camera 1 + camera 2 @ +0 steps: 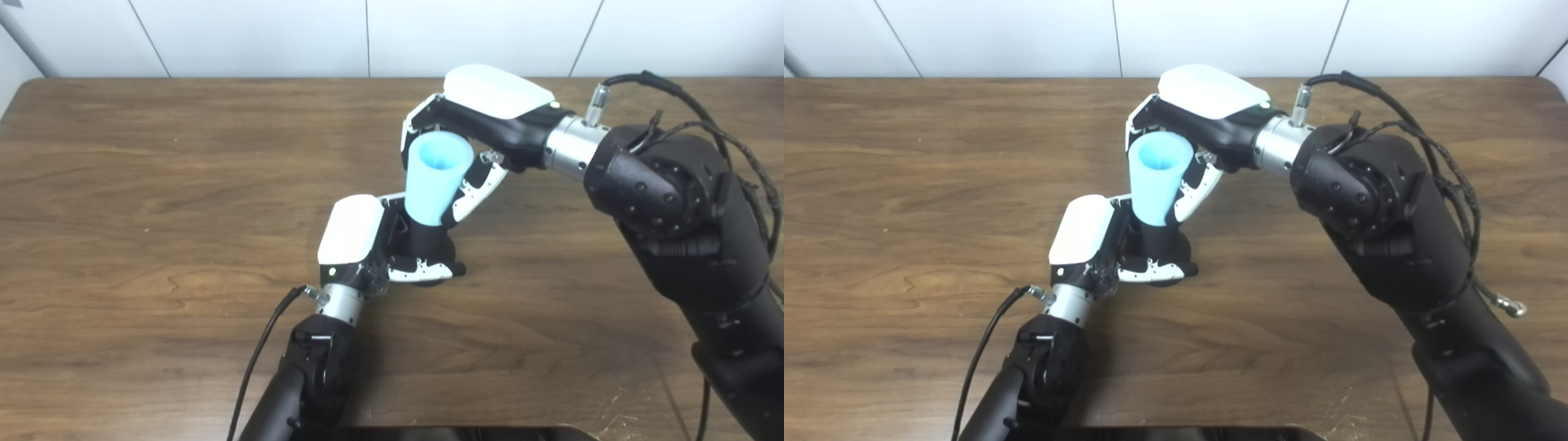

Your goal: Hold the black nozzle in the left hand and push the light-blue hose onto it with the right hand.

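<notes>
A black nozzle (425, 242) stands upright on the wooden table (153, 184), near the middle. My left hand (367, 245) is shut on its base, thumb wrapped across the front. A light-blue hose (436, 177), shaped like a tapered sleeve with its wide open end up, sits over the top of the nozzle. My right hand (478, 131) comes in from the right and is shut on the hose, fingers around its far side and thumb along its right side. The nozzle's upper part is hidden inside the hose (1157, 177).
A white panelled wall (367, 37) runs behind the table's far edge. A dark object's edge (453, 433) shows at the bottom of the picture. Cables hang off the right forearm (692, 202).
</notes>
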Available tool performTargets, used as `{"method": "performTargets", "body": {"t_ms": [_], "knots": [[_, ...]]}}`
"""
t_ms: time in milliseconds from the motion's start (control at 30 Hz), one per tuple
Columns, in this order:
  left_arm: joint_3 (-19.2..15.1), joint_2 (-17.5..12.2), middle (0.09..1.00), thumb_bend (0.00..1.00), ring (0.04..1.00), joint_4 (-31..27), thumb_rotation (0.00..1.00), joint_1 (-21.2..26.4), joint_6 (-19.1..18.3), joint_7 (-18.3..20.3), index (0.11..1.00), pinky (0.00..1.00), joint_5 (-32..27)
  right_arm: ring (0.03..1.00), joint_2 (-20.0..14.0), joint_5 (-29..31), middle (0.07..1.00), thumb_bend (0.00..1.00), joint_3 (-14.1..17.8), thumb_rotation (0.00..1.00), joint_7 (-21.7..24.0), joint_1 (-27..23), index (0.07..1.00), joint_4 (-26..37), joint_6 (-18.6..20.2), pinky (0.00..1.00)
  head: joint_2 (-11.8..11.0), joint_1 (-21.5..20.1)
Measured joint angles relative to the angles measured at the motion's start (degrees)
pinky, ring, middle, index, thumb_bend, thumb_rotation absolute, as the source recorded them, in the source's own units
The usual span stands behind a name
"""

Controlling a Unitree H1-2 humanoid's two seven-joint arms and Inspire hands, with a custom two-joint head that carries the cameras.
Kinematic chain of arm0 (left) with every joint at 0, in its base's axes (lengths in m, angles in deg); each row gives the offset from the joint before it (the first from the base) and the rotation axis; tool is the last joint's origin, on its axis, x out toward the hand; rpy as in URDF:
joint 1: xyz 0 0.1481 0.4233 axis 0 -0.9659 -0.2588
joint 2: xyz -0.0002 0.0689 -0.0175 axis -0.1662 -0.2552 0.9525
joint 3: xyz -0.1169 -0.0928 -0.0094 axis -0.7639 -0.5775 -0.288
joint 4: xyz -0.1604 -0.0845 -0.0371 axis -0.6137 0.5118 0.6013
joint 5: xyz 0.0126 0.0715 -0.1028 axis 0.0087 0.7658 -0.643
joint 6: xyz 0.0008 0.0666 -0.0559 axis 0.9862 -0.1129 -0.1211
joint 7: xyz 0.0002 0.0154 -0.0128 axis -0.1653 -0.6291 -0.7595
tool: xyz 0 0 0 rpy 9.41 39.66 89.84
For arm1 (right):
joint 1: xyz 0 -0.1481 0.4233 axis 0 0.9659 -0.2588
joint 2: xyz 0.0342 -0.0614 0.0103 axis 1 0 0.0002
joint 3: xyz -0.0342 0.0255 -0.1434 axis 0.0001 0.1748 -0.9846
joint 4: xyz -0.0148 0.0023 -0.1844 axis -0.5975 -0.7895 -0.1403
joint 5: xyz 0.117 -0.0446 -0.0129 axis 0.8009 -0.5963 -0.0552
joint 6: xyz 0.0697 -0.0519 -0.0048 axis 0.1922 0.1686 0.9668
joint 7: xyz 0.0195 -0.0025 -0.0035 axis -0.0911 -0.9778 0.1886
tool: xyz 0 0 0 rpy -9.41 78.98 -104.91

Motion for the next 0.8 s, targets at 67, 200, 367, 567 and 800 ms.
{"method": "performTargets", "body": {"t_ms": [67,200,367,567,800], "knots": [[0.0,0.0,0.521,0.52,0.524,0.0,0.0,0.0,0.0,0.0,0.474,0.47,0.0,0.396,0.0,0.4,0.505,0.52,0.8,0.0,0.6,-0.7,0.508,0.4,0.6,0.37,0.0,0.0],[0.0,0.0,0.518,0.52,0.523,0.0,0.0,0.0,0.0,0.0,0.476,0.47,0.0,0.395,-0.1,0.7,0.498,0.52,1.8,0.0,1.1,-3.2,0.514,0.8,1.5,0.37,0.0,0.0],[0.1,0.0,0.52,0.52,0.522,0.1,0.0,0.1,0.1,0.0,0.474,0.47,0.0,0.387,-0.9,1.6,0.491,0.52,2.2,0.0,1.9,-4.9,0.525,0.8,1.8,0.36,0.0,0.2],[0.0,0.1,0.53,0.52,0.536,0.1,0.0,0.1,0.1,0.0,0.468,0.48,0.0,0.391,-3.1,3.2,0.475,0.52,2.5,0.0,3.1,-5.6,0.521,0.8,1.8,0.4,-0.1,0.0],[0.0,0.2,0.53,0.52,0.543,0.1,0.0,0.0,0.1,-0.1,0.467,0.49,0.0,0.391,-3.5,3.1,0.491,0.52,2.4,0.0,3.3,-5.6,0.51,0.8,1.9,0.37,0.0,0.3]]}}
